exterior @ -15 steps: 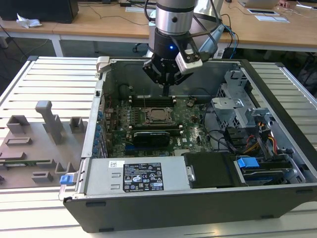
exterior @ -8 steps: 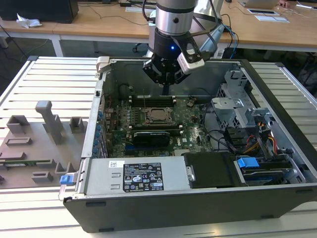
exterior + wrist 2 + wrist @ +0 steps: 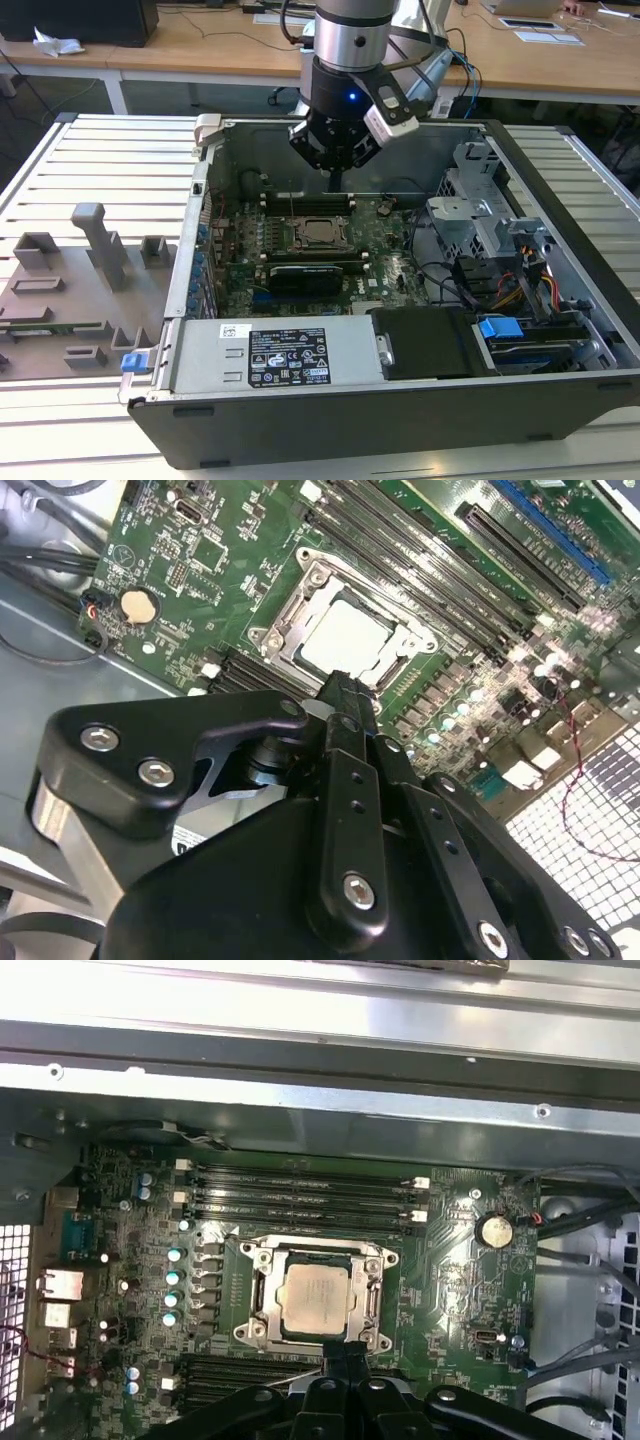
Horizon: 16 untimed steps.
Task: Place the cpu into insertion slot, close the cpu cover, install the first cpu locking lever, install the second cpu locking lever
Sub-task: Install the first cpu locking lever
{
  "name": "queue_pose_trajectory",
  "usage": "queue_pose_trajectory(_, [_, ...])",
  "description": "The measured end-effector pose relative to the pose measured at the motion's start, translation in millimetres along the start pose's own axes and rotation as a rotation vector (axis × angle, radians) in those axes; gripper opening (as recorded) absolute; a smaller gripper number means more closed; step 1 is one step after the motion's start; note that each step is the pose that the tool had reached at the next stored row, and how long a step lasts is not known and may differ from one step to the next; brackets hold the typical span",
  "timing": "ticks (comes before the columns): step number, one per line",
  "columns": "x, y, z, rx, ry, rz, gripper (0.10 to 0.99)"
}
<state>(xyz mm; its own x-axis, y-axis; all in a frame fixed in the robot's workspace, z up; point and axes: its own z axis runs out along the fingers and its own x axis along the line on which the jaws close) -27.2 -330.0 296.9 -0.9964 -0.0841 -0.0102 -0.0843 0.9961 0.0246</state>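
Closest to the lens in both wrist views sits the gripper [image 3: 345,1353], its black fingers pressed together with nothing between them. Their tips hang by one edge of the cpu cover [image 3: 318,1250]; whether they touch it cannot be told. That silvery frame lies flat on the green motherboard [image 3: 450,1290], and through its window shows the cpu [image 3: 318,1298], seated level in the insertion slot [image 3: 371,1305]. Long black memory slots [image 3: 300,1195] run just beside the cover. In the exterior view, the arm reaches down into an open computer case [image 3: 400,420] resting on a slatted metal table [image 3: 100,160].
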Motion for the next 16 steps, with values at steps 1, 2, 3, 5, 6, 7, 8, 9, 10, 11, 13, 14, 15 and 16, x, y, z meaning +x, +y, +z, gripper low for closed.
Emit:
queue_pose_trajectory(1, [0.0,0.0,0.0,0.0,0.0,-0.001,0.106])
queue_pose_trajectory(2, [0.5,0.0,0.0,0.0,0.0,-0.001,0.106])
queue_pose_trajectory(3, [2.6,0.2,0.0,0.0,0.0,-0.001,0.106])
queue_pose_trajectory(5, [5.9,0.5,0.0,0.0,0.0,-0.001,0.106])
queue_pose_trajectory(6, [7.3,0.6,0.0,0.0,0.0,-0.001,0.106])
queue_pose_trajectory(7, [8.4,0.7,-0.1,0.0,0.0,-0.001,0.106])
queue_pose_trajectory(8, [9.8,0.8,-0.1,0.0,0.0,-0.001,0.106])
queue_pose_trajectory(9, [12.4,1.0,-0.1,0.0,0.0,-0.001,0.106])
queue_pose_trajectory(10, [15.2,1.3,-0.1,0.0,0.0,-0.001,0.106])
queue_pose_trajectory(11, [16.9,1.4,-0.1,0.0,0.0,-0.001,0.106])
queue_pose_trajectory(13, [24.5,2.1,-0.2,0.0,0.0,-0.001,0.106])
queue_pose_trajectory(14, [26.5,2.2,-0.2,0.0,-0.0001,-0.001,0.106])
queue_pose_trajectory(15, [27.7,2.4,-0.2,0.0,0.0,-0.001,0.106])
queue_pose_trajectory(16, [29.2,2.5,-0.2,0.0,0.0,-0.001,0.106])
